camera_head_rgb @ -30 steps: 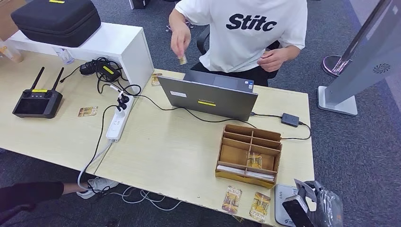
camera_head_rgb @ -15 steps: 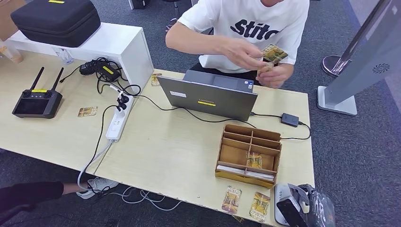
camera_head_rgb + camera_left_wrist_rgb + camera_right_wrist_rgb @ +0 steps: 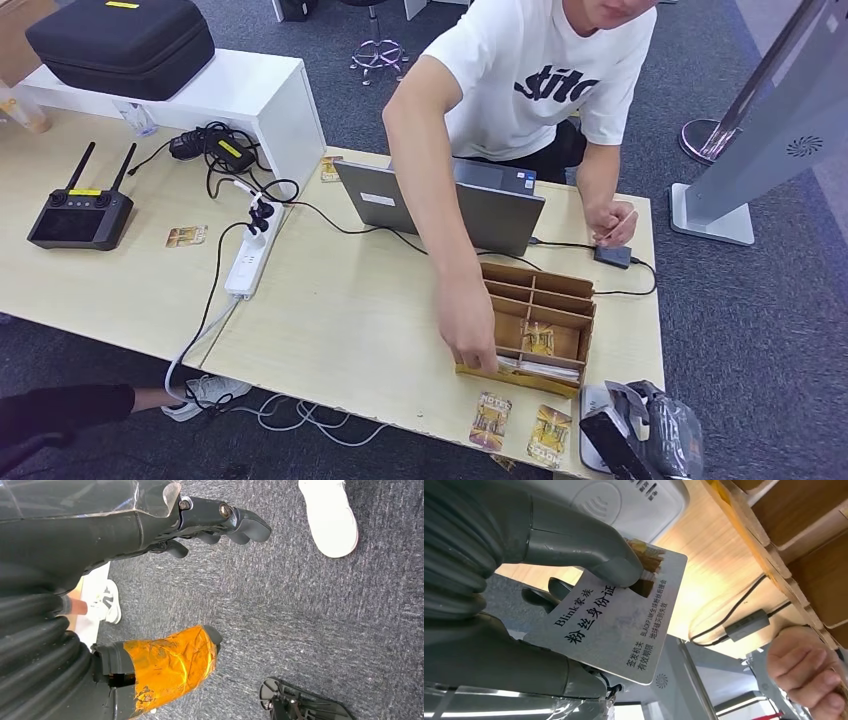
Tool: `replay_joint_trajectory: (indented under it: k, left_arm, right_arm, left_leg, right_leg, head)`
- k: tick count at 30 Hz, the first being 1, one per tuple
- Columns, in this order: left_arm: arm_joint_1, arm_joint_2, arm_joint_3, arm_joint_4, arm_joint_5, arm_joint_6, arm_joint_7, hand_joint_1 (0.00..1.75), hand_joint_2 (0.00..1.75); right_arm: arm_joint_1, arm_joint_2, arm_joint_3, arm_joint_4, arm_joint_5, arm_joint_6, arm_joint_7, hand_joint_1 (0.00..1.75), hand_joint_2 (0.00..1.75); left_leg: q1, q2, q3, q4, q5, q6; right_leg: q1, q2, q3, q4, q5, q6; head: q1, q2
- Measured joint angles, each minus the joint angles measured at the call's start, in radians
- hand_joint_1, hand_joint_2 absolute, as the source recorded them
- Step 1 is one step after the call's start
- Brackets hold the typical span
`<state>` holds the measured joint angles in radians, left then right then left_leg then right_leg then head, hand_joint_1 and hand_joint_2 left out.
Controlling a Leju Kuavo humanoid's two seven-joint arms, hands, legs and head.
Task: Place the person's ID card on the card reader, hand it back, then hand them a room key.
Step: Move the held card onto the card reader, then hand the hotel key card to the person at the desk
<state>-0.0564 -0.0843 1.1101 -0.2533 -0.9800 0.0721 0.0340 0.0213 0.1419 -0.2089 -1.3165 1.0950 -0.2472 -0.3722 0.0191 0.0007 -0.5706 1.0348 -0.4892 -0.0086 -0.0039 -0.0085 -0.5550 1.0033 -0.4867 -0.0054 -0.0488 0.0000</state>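
My right hand hovers at the table's front right corner over the white card reader. In the right wrist view its thumb pinches a pale ID card with printed characters, and the white card reader lies close beyond it. Two gold room key cards lie on the table just left of the reader. A person in a white T-shirt leans over the table. Their hand reaches into the wooden organiser box. My left hand hangs over the carpet, fingers apart, holding nothing.
A grey laptop stands open mid-table with a cable to a small black adapter, where the person's other hand rests. A white power strip, a black controller and a white shelf with a black case occupy the left. A grey kiosk base stands right.
The person has leaned forward and brought a hand down from chest height into the wooden box; the other hand now rests by the adapter. My right hand has shifted slightly over the reader.
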Motion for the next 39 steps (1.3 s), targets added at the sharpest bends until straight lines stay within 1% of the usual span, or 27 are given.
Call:
replay_joint_trajectory:
  k: [3, 10, 14, 18, 23, 28, 34, 39]
  left_arm:
    - [0.000, 0.000, 0.008, 0.000, -0.008, 0.000, 0.000, 0.00, 1.75]
    - [0.000, -0.001, 0.023, 0.000, -0.027, 0.000, -0.001, 0.00, 1.75]
    - [-0.001, -0.001, 0.027, 0.000, -0.036, 0.000, -0.001, 0.00, 1.75]
    - [-0.002, 0.000, 0.028, 0.000, -0.048, -0.005, -0.002, 0.00, 1.75]
    - [-0.004, 0.000, 0.028, 0.000, -0.065, -0.012, -0.002, 0.00, 1.75]
    - [-0.008, 0.002, 0.028, 0.000, -0.082, -0.018, -0.002, 0.00, 1.75]
    - [-0.014, 0.007, 0.028, 0.000, -0.098, -0.023, -0.002, 0.00, 1.75]
    - [-0.019, 0.011, 0.028, 0.000, -0.115, -0.030, -0.002, 0.00, 1.75]
  right_arm:
    - [0.003, 0.000, 0.009, -0.049, -0.011, -0.017, -0.002, 1.75, 1.75]
    - [-0.003, 0.000, 0.035, -0.225, -0.037, -0.023, 0.005, 1.75, 1.75]
    - [-0.022, 0.000, 0.056, -0.304, -0.049, -0.016, 0.005, 1.75, 1.75]
    - [-0.055, 0.000, 0.082, -0.345, -0.057, 0.004, 0.007, 1.75, 1.75]
    - [-0.120, 0.000, 0.119, -0.357, -0.051, 0.037, 0.034, 1.75, 1.75]
    - [-0.201, 0.000, 0.163, -0.349, -0.028, 0.083, 0.085, 1.75, 1.75]
    - [-0.294, 0.000, 0.201, -0.305, -0.003, 0.106, 0.135, 1.75, 1.75]
    - [-0.377, 0.000, 0.224, -0.235, 0.026, 0.123, 0.181, 1.75, 1.75]
  left_leg:
    - [0.000, 0.000, 0.000, 0.000, 0.000, 0.000]
    - [0.000, 0.000, -0.001, 0.000, 0.000, 0.000]
    - [0.000, 0.000, -0.001, 0.000, 0.000, 0.000]
    - [0.000, 0.000, -0.001, 0.000, 0.001, 0.000]
    - [0.000, 0.000, -0.001, 0.000, 0.001, 0.000]
    - [0.000, 0.000, -0.001, 0.000, 0.001, 0.000]
    - [0.000, 0.000, -0.001, 0.000, 0.001, 0.000]
    - [0.000, 0.001, -0.001, 0.000, 0.001, 0.000]
  right_leg:
    - [0.000, 0.000, 0.000, 0.000, 0.000, 0.000]
    - [0.000, 0.000, -0.001, 0.000, 0.001, 0.000]
    - [0.000, 0.000, -0.001, 0.000, 0.000, 0.000]
    - [0.000, 0.000, -0.001, 0.000, 0.001, 0.000]
    - [0.000, 0.000, -0.001, 0.000, 0.001, -0.001]
    - [0.000, 0.000, -0.001, 0.000, 0.001, -0.002]
    - [0.000, 0.000, -0.001, 0.000, 0.001, -0.002]
    - [0.000, 0.001, -0.001, 0.000, 0.002, -0.002]
  head:
    - [0.000, 0.000]
    - [0.000, 0.000]
    - [0.000, 0.000]
    - [0.000, 0.000]
    - [0.000, 0.000]
    - [0.000, 0.000]
    - [0.000, 0.000]
    - [0.000, 0.000]
